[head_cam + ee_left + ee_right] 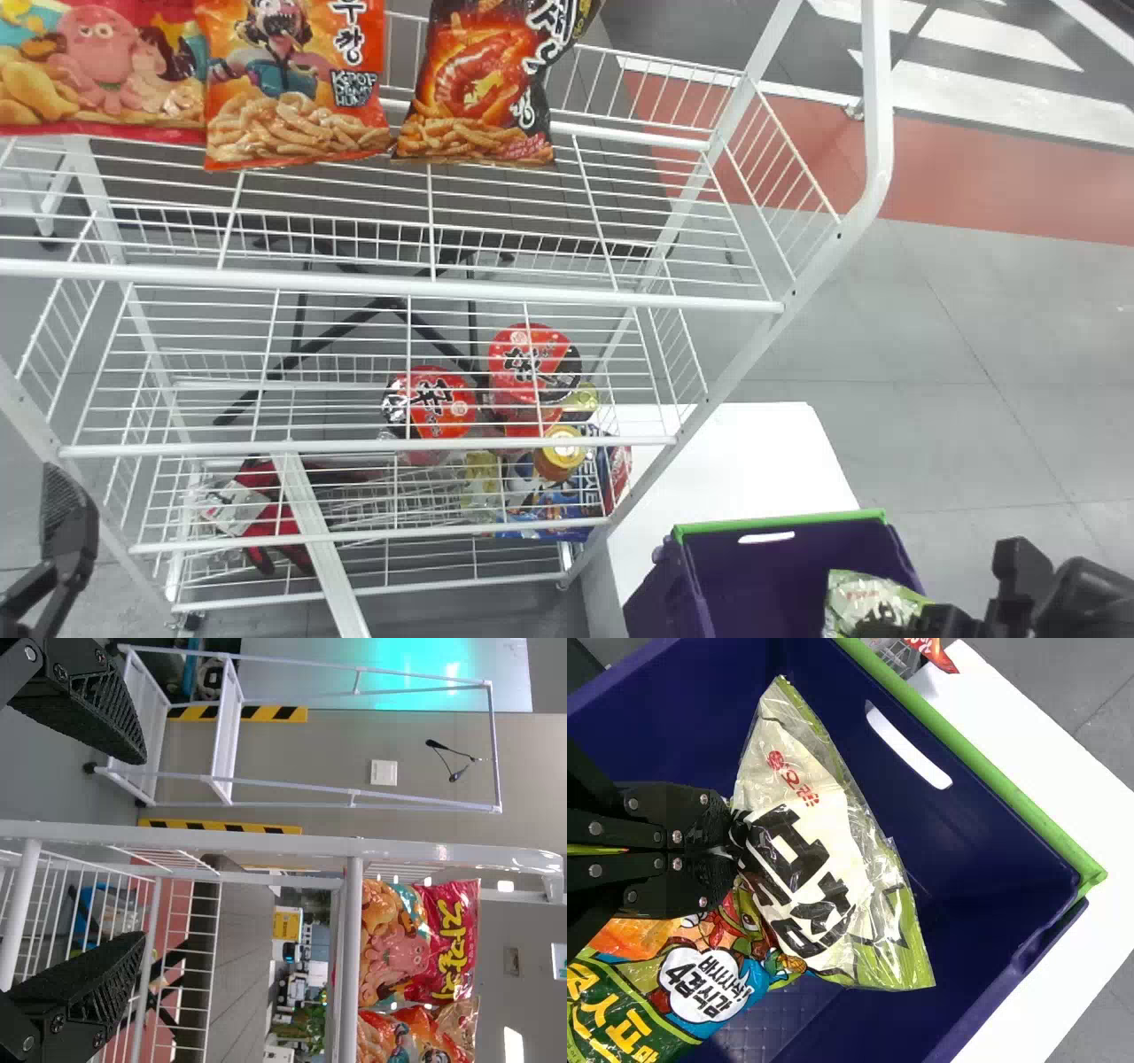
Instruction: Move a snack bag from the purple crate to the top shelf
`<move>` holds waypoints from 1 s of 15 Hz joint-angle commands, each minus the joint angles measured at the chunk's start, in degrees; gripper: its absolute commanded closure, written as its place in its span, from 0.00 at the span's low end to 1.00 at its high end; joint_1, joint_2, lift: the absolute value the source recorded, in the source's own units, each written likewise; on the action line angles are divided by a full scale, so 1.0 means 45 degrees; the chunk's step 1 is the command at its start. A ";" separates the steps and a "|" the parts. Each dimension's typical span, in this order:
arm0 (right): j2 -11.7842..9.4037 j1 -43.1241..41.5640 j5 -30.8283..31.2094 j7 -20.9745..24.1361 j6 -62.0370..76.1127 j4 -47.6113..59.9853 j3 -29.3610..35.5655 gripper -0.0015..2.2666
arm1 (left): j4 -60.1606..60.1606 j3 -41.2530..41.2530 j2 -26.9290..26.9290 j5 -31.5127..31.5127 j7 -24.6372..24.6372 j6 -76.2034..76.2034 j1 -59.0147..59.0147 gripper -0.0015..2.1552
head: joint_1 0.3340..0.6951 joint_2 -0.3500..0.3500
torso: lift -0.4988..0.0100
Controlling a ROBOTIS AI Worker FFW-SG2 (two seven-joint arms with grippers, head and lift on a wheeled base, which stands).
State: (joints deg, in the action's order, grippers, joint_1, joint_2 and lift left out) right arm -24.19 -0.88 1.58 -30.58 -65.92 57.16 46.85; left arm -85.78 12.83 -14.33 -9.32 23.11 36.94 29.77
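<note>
At the lower right of the head view my right gripper [895,625] is over the purple crate [753,576], at a white-and-green snack bag [868,602]. In the right wrist view my right gripper [733,849] is shut on the edge of that snack bag [806,850], which hangs within the crate [983,859]. Three snack bags [292,89] stand side by side on the top shelf [496,288]. My left gripper [66,540] is parked at the left edge of the head view; in the left wrist view the left gripper [142,850] stands open, holding nothing.
Other colourful snack bags [700,983] lie in the crate. A white table [744,461] bears the crate beside the rack's slanting post [735,372]. Lower shelves hold red-lidded cups [430,403] and other goods. Bare wire shelf [656,177] lies right of the top bags.
</note>
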 commanded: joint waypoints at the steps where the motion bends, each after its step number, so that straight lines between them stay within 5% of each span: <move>1: 0.0023 0.0001 0.0000 0.0000 0.0009 -0.0008 0.0000 0.99 | 0.0000 0.0000 0.0000 0.0000 0.0001 -0.0036 -0.0015 0.06 | 1.00 0.00 | 0.69; 15: 0.0043 0.0137 -0.0117 -0.0020 0.0243 -0.0027 0.0000 0.99 | -0.0019 0.0098 -0.0020 -0.0020 -0.0018 0.0003 -0.0015 0.06 | 1.00 0.00 | 0.80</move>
State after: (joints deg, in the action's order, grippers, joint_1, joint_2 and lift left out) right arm -23.99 -0.35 1.15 -30.65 -64.83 57.04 46.85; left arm -85.78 13.06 -14.41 -9.40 23.03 36.87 29.71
